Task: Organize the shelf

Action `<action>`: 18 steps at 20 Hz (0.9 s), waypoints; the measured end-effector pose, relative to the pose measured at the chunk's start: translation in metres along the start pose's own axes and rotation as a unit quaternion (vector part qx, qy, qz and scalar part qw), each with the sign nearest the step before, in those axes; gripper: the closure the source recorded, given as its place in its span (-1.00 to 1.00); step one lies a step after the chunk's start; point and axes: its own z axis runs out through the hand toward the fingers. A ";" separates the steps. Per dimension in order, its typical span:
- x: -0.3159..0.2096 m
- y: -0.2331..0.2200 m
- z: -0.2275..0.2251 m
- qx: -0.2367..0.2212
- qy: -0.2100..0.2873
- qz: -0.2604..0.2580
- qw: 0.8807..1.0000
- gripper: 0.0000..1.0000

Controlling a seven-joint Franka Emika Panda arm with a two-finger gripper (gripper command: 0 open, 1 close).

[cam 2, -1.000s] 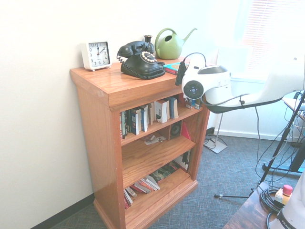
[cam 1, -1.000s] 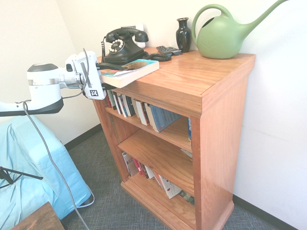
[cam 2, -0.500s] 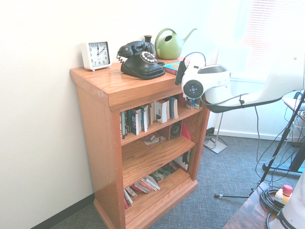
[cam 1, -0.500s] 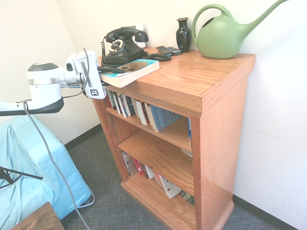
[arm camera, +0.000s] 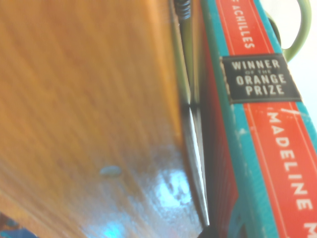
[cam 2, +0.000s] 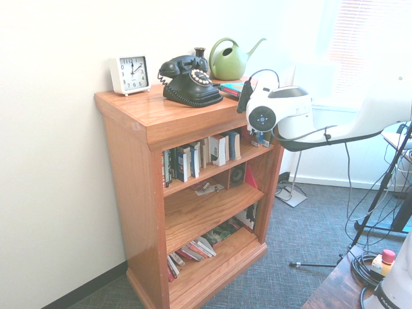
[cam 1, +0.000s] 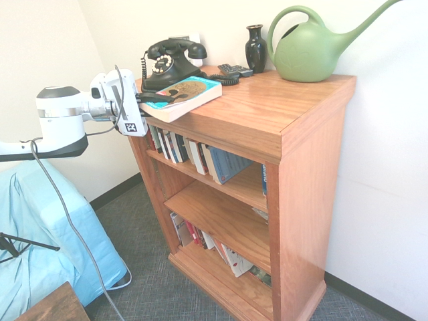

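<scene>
Book [cam 1: 184, 97] with soft paper cover, teal with a round brown picture, is clenched at one end by my gripper [cam 1: 160, 105], one dark finger lying over its cover. It lies on the wooden top of the shelf [cam 1: 304, 200], near the front edge; its page block is thick and cream. In the wrist view, its spine is red and teal, a little worn, and I can read "WINNER OF THE ORANGE PRIZE". The shelf stands on grey carpet [cam 1: 144, 231], reddish-brown, with straight grain and solid sides; inside, paper books [cam 2: 183, 161] stand or lean. On its top are a glossy black telephone [cam 1: 170, 67] with coiled cord, a white square clock [cam 2: 131, 75], dark remotes [cam 1: 235, 70], a shiny black vase [cam 1: 255, 50] and a smooth green watering can [cam 1: 307, 53], round-bellied with long spout.
</scene>
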 end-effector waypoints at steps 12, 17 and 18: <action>-0.018 0.139 -0.019 0.045 -0.092 0.171 0.980 1.00; -0.061 0.192 -0.007 0.050 -0.130 0.213 0.967 1.00; -0.070 0.198 -0.007 0.055 -0.137 0.220 0.964 1.00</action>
